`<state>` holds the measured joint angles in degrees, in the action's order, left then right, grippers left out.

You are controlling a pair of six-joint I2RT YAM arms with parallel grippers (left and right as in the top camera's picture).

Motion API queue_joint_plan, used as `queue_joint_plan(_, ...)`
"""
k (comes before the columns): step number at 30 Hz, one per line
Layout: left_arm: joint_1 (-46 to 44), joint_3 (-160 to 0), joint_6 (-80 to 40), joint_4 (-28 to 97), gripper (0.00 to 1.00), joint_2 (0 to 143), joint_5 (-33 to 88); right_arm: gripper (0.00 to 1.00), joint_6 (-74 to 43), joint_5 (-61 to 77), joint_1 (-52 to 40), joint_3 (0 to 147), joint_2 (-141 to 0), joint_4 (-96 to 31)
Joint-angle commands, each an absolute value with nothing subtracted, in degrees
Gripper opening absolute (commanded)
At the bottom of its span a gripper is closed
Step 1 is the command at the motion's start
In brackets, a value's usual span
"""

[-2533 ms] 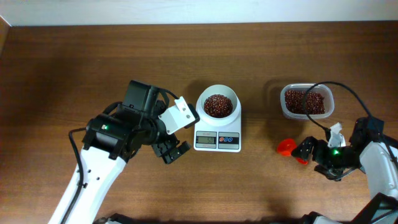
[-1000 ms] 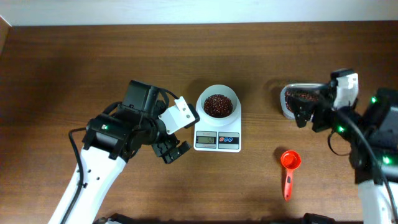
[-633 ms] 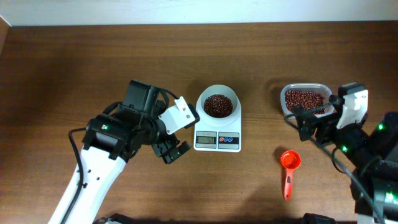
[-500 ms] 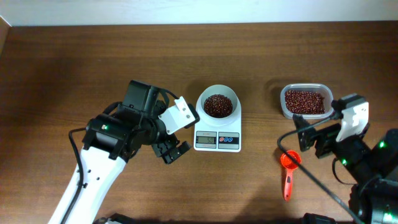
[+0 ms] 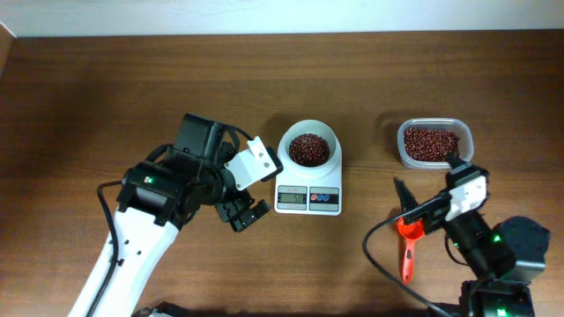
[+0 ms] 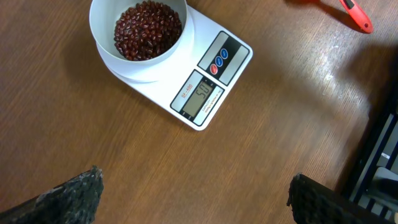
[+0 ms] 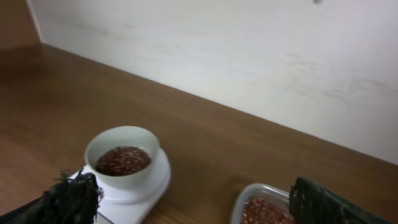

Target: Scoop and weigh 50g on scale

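The white scale (image 5: 308, 199) (image 6: 211, 78) stands mid-table; its display (image 6: 201, 96) reads 50. On it sits a white bowl (image 5: 308, 148) (image 6: 140, 50) (image 7: 122, 158) of red beans. My left gripper (image 5: 242, 212) (image 6: 196, 194) hovers open just left of the scale, with nothing between its fingers. A red scoop (image 5: 407, 246) lies on the table right of the scale. My right gripper (image 5: 427, 182) (image 7: 193, 202) is open and empty, above the scoop's head, between the scoop and the clear bean tub (image 5: 433, 143) (image 7: 261, 208).
A pale wall (image 7: 249, 68) runs along the table's far edge. The scoop's red handle (image 6: 356, 9) shows at the top right of the left wrist view. Dark cables trail from the right arm (image 5: 493, 251) near the front edge.
The right arm has risen from the scoop, open throughout. The scoop stays flat on the table. The left arm has not moved.
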<state>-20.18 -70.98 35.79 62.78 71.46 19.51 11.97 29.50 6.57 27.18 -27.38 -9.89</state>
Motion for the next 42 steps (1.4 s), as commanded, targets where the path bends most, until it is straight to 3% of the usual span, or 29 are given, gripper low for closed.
queue_joint_plan(1, -20.08, -71.37, 35.62, 62.67, 0.99, 70.59, 20.12, 0.99, 11.57, 23.38, 4.05, 25.15, -24.12, -9.58)
queue_joint_plan(19, -20.08, -71.37, 35.62, 62.67, 0.99, 70.59, 20.12, 0.99, 11.57, 20.25, 4.14, 13.91, -0.47, -9.37)
queue_joint_plan(42, -20.08, -71.37, 35.62, 62.67, 0.99, 70.59, 20.12, 0.99, 11.62, 6.76, 0.08, 2.79, -0.19, 7.09)
